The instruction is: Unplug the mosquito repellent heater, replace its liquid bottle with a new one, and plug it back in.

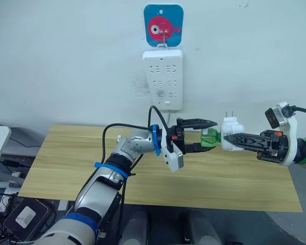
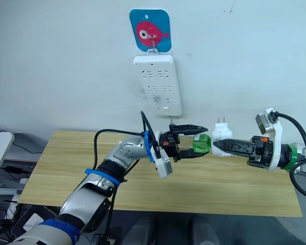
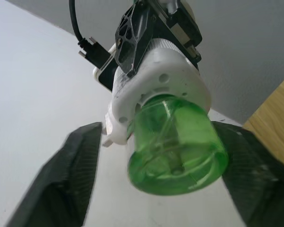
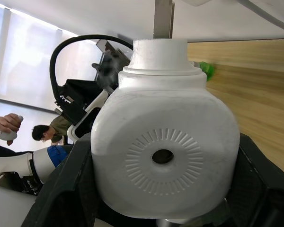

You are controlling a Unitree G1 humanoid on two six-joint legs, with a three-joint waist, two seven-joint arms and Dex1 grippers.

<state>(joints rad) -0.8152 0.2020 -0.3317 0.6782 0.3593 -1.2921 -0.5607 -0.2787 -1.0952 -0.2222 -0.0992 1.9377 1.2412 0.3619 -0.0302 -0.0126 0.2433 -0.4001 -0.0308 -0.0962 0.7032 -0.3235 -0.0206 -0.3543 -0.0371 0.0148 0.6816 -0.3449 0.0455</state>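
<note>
We face a white wall with a power strip (image 1: 163, 79) hung above a wooden table (image 1: 66, 158). Our left gripper (image 1: 200, 135) is closing, fingers either side of the green bottle (image 1: 210, 137) without gripping it yet. The bottle is seated in the heater (image 1: 232, 133), which our right gripper (image 1: 229, 138) clamps in mid-air, right of the strip. So unplugging is done; we judge the swap and replugging remain.

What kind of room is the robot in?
Probably a lab or test room: a power strip hangs on a bare wall above a plain wooden table, and a person sits nearby.
</note>
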